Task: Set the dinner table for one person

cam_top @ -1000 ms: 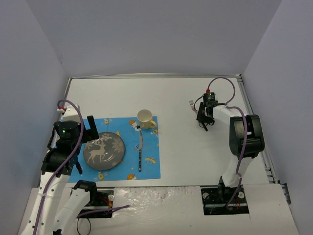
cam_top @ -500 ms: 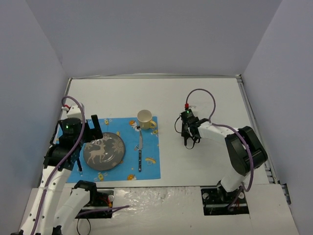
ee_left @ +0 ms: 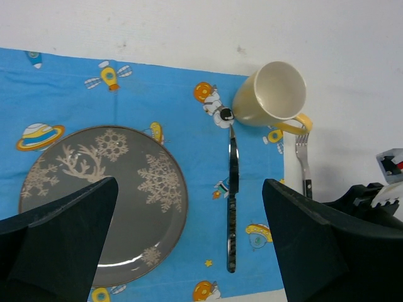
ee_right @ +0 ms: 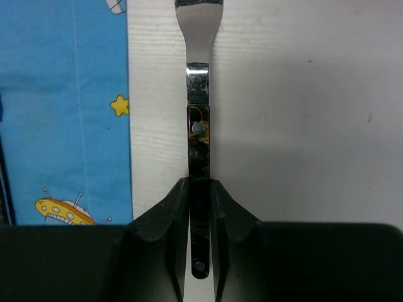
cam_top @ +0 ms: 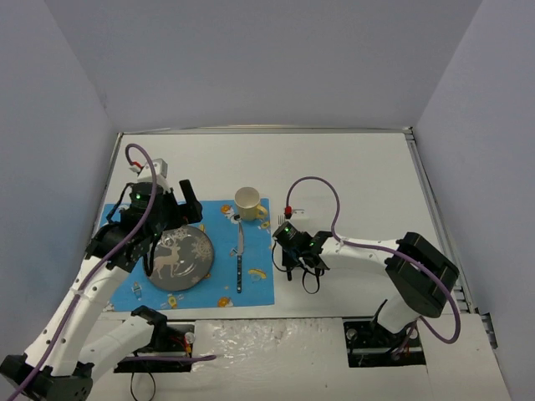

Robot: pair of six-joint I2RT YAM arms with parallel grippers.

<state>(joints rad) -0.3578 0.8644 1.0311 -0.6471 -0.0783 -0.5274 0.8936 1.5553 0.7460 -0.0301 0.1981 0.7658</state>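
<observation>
The dinner table point(cam_top: 351, 167) is a wide white top. On it lies a blue cartoon-print placemat point(cam_top: 251, 284) bearing a grey reindeer plate point(cam_top: 177, 257), a dark-handled knife point(cam_top: 239, 259) right of the plate, and a yellow mug point(cam_top: 248, 203) at its far right corner. My right gripper point(ee_right: 199, 189) is shut on the dark handle of a fork point(ee_right: 199, 94), held low just right of the placemat's edge, tines pointing away toward the mug. In the top view that gripper point(cam_top: 287, 257) sits beside the mat. My left gripper point(ee_left: 189, 189) hangs open above the plate, holding nothing.
Grey walls close in the table on three sides, and a thin metal rim point(cam_top: 418, 167) runs along its right edge. The right arm's purple cable point(cam_top: 322, 188) loops over the table's middle. Both arm bases sit at the near edge.
My right gripper closed on the fork and carried it from the far right of the table leftward to the placemat's right edge. The left arm swung up and rightward over the plate, still open.
</observation>
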